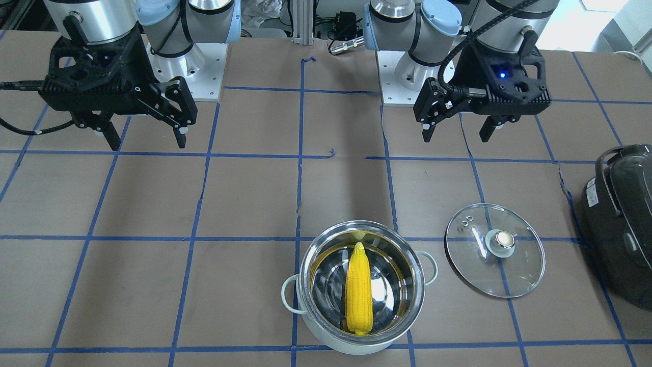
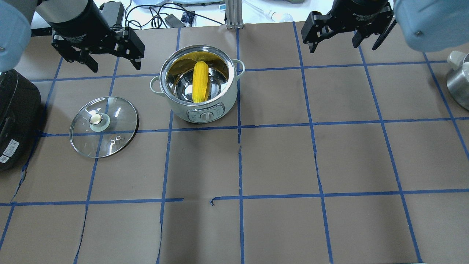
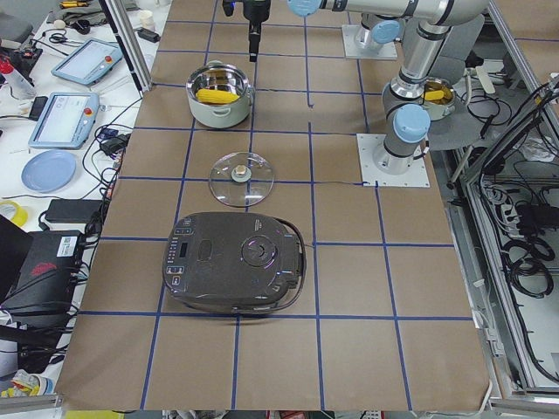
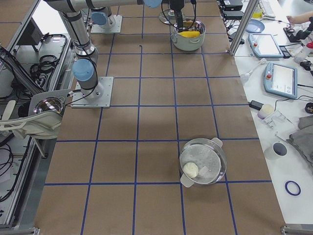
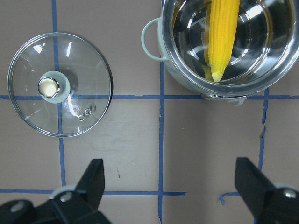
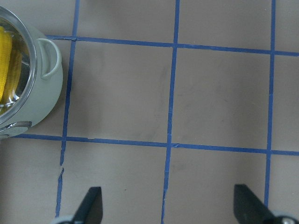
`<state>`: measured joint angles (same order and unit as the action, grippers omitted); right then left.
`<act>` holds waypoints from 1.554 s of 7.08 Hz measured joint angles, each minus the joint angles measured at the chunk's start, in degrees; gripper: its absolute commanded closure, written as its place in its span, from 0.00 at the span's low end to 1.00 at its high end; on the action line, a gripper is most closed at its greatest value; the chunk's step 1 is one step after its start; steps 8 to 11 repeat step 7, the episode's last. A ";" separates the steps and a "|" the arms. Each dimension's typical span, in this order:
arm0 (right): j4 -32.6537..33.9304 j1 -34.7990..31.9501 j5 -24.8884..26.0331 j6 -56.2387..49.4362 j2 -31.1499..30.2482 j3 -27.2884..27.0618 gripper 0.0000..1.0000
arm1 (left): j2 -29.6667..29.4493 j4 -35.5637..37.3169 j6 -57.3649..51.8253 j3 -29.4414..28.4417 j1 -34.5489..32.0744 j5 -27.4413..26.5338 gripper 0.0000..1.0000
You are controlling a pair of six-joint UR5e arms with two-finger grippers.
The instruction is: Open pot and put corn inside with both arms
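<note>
The pot [image 1: 326,340] stands uncovered on the brown table, and it also shows in the overhead view [image 2: 220,104]. The yellow corn [image 1: 358,288] lies inside it, leaning against the steel wall [image 2: 200,81]. The glass lid [image 1: 494,250] lies flat on the table beside the pot, knob up [image 2: 103,126]. My left gripper [image 2: 115,67] is open and empty, raised above the table behind the lid and the pot [image 1: 456,131]. Its wrist view shows the lid [image 5: 60,84], the pot [image 5: 154,42] and the corn [image 5: 222,37]. My right gripper [image 2: 344,46] is open and empty, high and well away from the pot [image 1: 145,140].
A large dark grey cooker [image 1: 621,224] [image 2: 14,117] sits at the table's edge beyond the lid. A second steel pot without a lid [image 4: 203,161] stands at the table's other end. Blue tape lines grid the table.
</note>
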<state>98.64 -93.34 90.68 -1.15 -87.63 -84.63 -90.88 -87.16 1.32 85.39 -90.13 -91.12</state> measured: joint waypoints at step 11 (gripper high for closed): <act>0.05 0.00 0.02 0.01 0.08 -0.58 0.00 | 0.08 -0.03 0.00 0.04 0.13 0.06 0.00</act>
